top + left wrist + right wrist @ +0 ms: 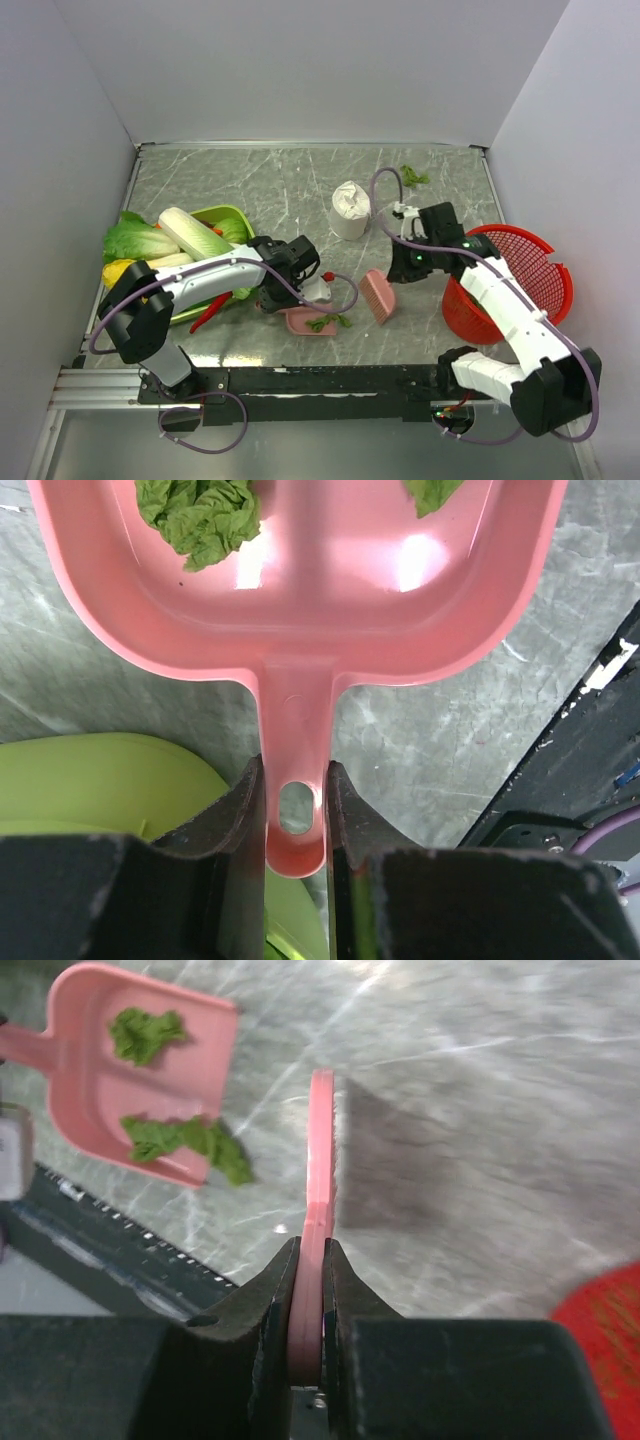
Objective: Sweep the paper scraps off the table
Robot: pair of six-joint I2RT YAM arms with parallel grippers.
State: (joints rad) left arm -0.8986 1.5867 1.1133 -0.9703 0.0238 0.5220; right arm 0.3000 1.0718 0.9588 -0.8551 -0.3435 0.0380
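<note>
On the far left of the dark-grey marble-patterned table (pixel 250 180) there is a lime-green plastic tray (pixel 232 214) with a leafy green lettuce (pixel 135 241) and a long white radish (pixel 190 232) lying on it. A thin red chili (pixel 210 312) lies at its near edge.

Just to the right, the left gripper (pixel 296 815) has its jaws clenched on the narrow handle of a flat pink plastic dustpan (pixel 330 590), right at the handle's hanging hole. The pan lies flat on the table near the front edge.

Some of the small dark-green crinkled paper scraps (pixel 145 1035) are inside this pan. One bunch (pixel 190 1138) lies across its open lip and partly on the table.

Behind the pan, well apart from it, a white crumpled paper-like lump (pixel 349 210) stands on the table.

To the right of the pan, the right gripper (pixel 310 1280) grasps a flat pink plastic brush (pixel 321 1160) edge-on between its jaws, and the brush points down to the table near the pan.

A few more green scraps (pixel 412 177) lie at the far right edge of the table. A round red mesh plastic basket (pixel 520 280) stands on the right side.
</note>
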